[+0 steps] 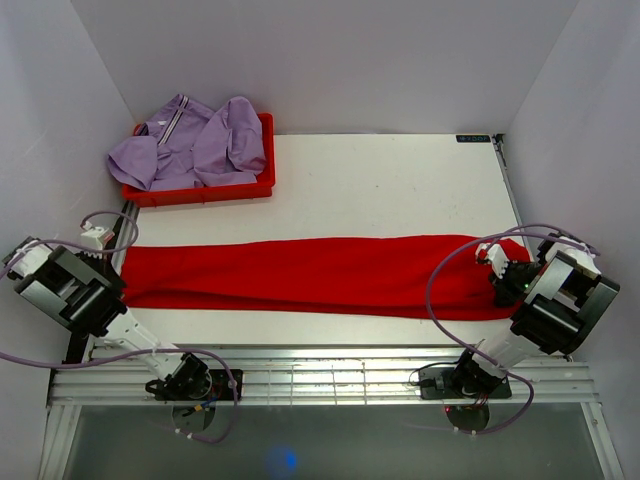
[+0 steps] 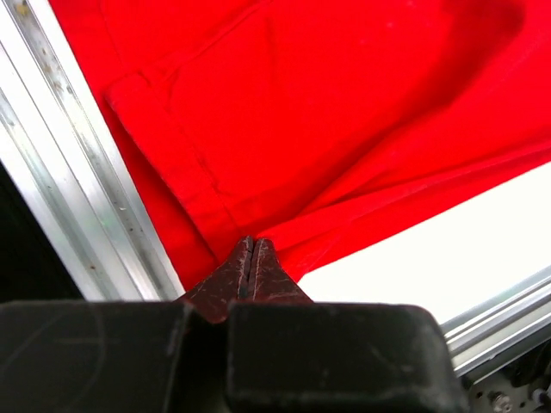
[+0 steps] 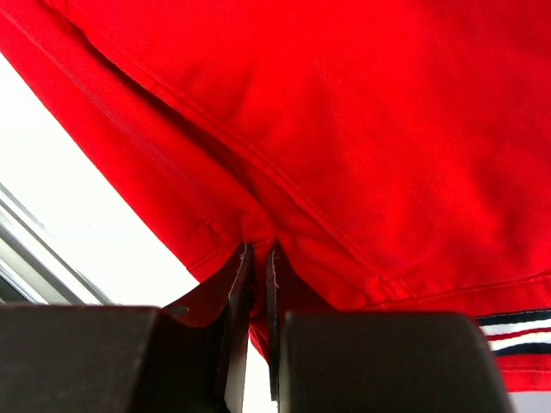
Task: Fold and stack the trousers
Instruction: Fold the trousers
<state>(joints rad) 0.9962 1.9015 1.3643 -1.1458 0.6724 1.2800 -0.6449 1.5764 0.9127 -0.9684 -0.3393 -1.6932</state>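
The red trousers point(image 1: 320, 275) lie stretched in a long band across the white table, left to right. My left gripper point(image 1: 115, 262) is at their left end. In the left wrist view its jaws are pressed together at the cloth's near edge point(image 2: 250, 245), and creases in the trousers point(image 2: 327, 112) run to the tips. My right gripper point(image 1: 495, 275) holds the right end. Its jaws point(image 3: 258, 258) pinch a fold of the trousers point(image 3: 344, 112), next to a striped waistband trim point(image 3: 516, 331).
A red bin point(image 1: 200, 192) with a purple garment point(image 1: 190, 140) heaped in it stands at the back left. Aluminium rails point(image 1: 320, 375) run along the near table edge, and one point(image 2: 77, 189) runs beside the left end of the cloth. White walls enclose the table.
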